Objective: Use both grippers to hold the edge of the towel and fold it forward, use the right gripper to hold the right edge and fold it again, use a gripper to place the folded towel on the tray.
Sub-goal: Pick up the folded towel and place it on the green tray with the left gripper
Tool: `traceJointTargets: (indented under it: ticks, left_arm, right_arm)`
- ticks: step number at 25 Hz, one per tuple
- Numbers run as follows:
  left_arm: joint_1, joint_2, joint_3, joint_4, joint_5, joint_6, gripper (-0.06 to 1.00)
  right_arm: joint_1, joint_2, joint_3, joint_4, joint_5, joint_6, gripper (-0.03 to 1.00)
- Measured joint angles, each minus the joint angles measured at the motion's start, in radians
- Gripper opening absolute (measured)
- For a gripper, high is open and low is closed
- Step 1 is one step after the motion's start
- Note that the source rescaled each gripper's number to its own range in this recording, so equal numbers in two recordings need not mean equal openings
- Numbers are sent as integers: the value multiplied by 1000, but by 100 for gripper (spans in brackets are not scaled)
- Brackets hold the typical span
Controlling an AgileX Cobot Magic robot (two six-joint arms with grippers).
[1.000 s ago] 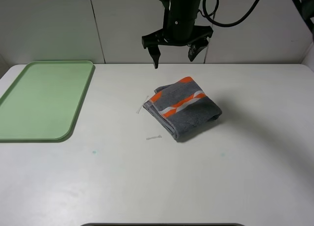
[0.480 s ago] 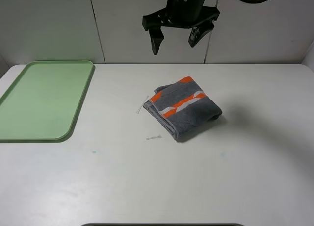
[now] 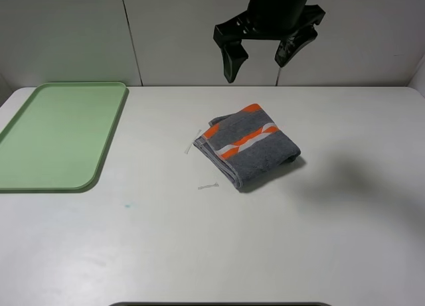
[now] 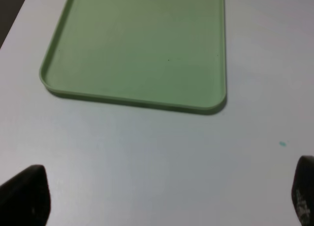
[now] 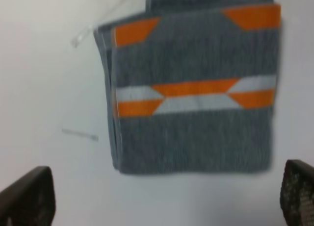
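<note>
Your white table (image 3: 199, 253) carried everything, with most of its surface bare. The pale green tray (image 3: 60, 133) lay flat at the far left with nothing on it, and your left wrist view looked down on two of its rounded corners (image 4: 137, 44). The towel (image 3: 251, 147) sat well apart from the tray, to its right near the middle of the table. It was folded into a compact grey block turned at an angle, with its orange and white stripes facing up. The stacked hems showed along its left side (image 5: 112, 113), and the cloth rested on the table with nothing touching it. Your right tool (image 3: 256, 67) hung high over the far side of the table, beyond the towel. Its two black fingers were spread wide and held nothing, and its own camera looked straight down on the towel between the fingertips (image 5: 162, 196). Your left tool (image 4: 164, 196) was out of the overhead view. Its wrist camera showed both fingertips far apart over bare table just beside the tray, gripping nothing. Two thin white slivers (image 3: 208, 186) lay on the table by the towel's left side. A tiny teal speck (image 3: 127, 205) marked the table near the tray's near right corner.
</note>
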Motion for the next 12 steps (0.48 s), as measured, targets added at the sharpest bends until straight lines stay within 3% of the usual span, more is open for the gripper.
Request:
traceJointTargets:
  ticks: [12]
  left_arm:
    - [0,0,0,0,0,0,100]
  right_arm:
    - [0,-313,345,0,-1,-3,100]
